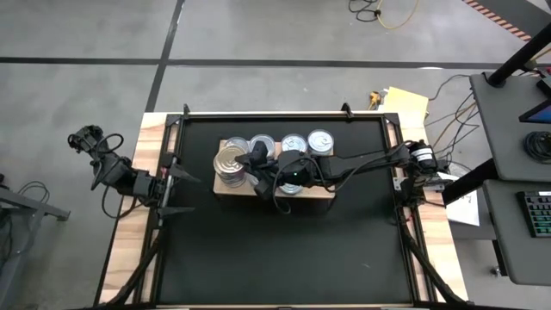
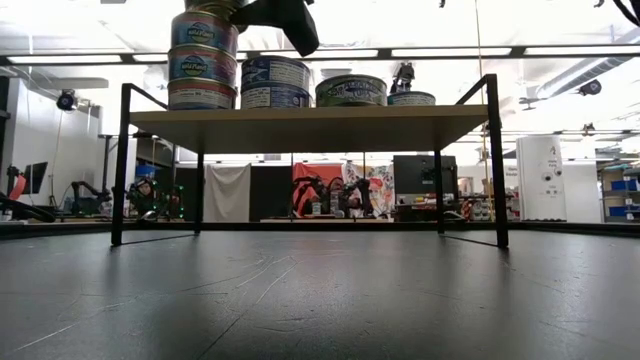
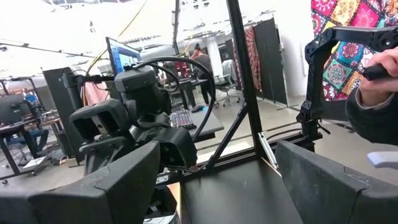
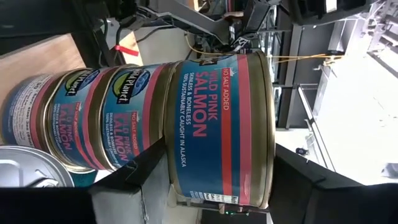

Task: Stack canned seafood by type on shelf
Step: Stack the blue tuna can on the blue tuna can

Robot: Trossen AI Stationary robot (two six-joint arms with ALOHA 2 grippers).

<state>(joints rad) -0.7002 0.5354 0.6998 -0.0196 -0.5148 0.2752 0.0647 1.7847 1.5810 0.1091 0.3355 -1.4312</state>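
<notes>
On shelf (image 1: pixel 320 196), left end: your right hand (image 1: pixel 252 166) grips top salmon tin (image 4: pixel 217 127) of pink-label stack (image 2: pixel 203 58). Blue-label tins (image 2: pixel 275 82) crowd just right. Left hand (image 1: pixel 176 191) waits open at counter's (image 1: pixel 284 258) left edge.
</notes>
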